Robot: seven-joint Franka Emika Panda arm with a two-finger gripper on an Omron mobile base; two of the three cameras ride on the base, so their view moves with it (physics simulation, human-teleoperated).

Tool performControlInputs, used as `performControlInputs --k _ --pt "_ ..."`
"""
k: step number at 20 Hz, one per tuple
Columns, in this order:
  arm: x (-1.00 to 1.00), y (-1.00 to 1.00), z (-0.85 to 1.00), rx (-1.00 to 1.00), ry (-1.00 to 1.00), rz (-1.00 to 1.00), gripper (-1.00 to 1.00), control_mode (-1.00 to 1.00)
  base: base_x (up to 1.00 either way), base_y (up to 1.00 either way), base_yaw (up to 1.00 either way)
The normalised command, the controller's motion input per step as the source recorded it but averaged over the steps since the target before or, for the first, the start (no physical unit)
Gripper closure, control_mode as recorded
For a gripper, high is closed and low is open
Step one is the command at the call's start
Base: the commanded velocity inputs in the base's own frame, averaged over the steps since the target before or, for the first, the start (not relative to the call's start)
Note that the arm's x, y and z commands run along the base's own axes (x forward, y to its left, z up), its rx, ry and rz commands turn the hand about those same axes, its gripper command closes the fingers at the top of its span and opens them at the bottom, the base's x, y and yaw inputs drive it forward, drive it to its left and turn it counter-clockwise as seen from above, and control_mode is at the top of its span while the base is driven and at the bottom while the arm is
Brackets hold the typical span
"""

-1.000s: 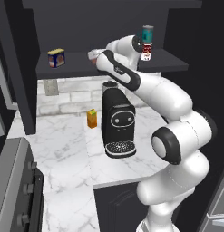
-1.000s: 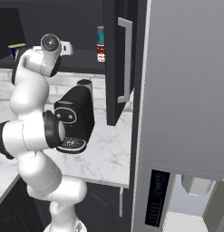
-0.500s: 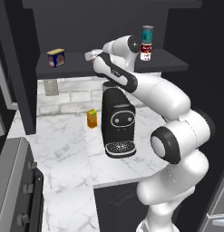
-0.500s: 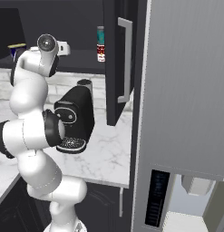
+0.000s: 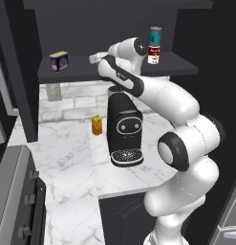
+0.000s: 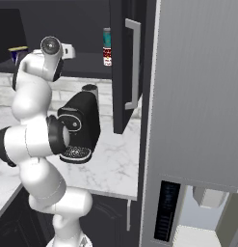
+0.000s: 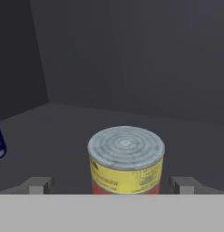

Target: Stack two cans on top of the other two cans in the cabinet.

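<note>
No readable text anywhere. Small can [image 7: 126,162] in the hand view has a yellow-and-red label with print on it, too blurred to read. Red-and-white can [image 5: 153,54] and blue tin [image 5: 59,61] on the shelf carry labels, lettering too small to read.

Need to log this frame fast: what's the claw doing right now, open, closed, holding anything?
Claw: open, holding nothing; its tips stand on either side of a small can with a silver top on the cabinet shelf.
</note>
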Motion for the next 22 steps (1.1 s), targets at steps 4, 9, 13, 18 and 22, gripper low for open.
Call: performControlInputs --k 4,9,13,18,22 --pt "0.16 -0.03 0.0 0.0 0.0 0.0 -1.0 -1.0 0.0 0.0 0.0" --pt "0.12 0.0 0.0 0.0 0.0 0.0 -1.0 -1.0 0.0 0.0 0.0" --pt "0.08 0.0 0.0 0.0 0.0 0.0 -1.0 -1.0 0.0 0.0 0.0" --pt "0.03 0.0 0.0 0.0 0.0 0.0 -1.0 -1.0 0.0 0.0 0.0" --pt "0.0 0.0 0.0 0.0 0.0 0.0 -1.0 -1.0 0.0 0.0 0.0"
